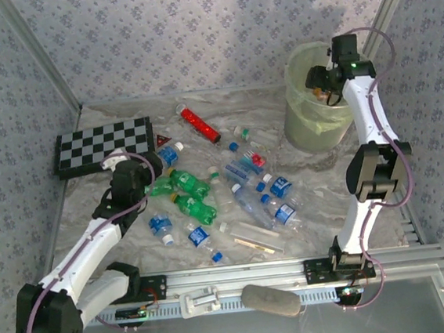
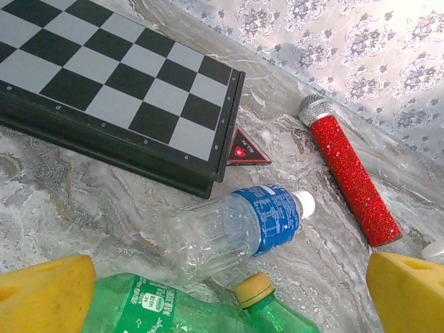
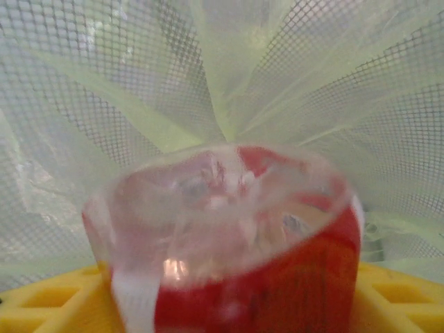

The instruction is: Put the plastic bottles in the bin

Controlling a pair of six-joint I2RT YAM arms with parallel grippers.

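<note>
At the upper right of the top view, the right gripper (image 1: 327, 77) hangs over the bin (image 1: 305, 131), letting go of a red-labelled bottle (image 3: 229, 243). If released off-centre, the bottle may hit the rim or snag the liner and bounce out. At centre left, the left gripper (image 1: 144, 186) is spread wide over a green bottle (image 2: 152, 305) and could knock neighbouring bottles across the counter (image 1: 108, 122).

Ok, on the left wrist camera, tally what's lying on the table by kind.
Clear bottle with blue label: 1
Green bottles: 2
Chequered board: 1
Red tube: 1
Red triangle: 1
Total: 6, leaving out a white sliver cut off at the right edge.
</note>
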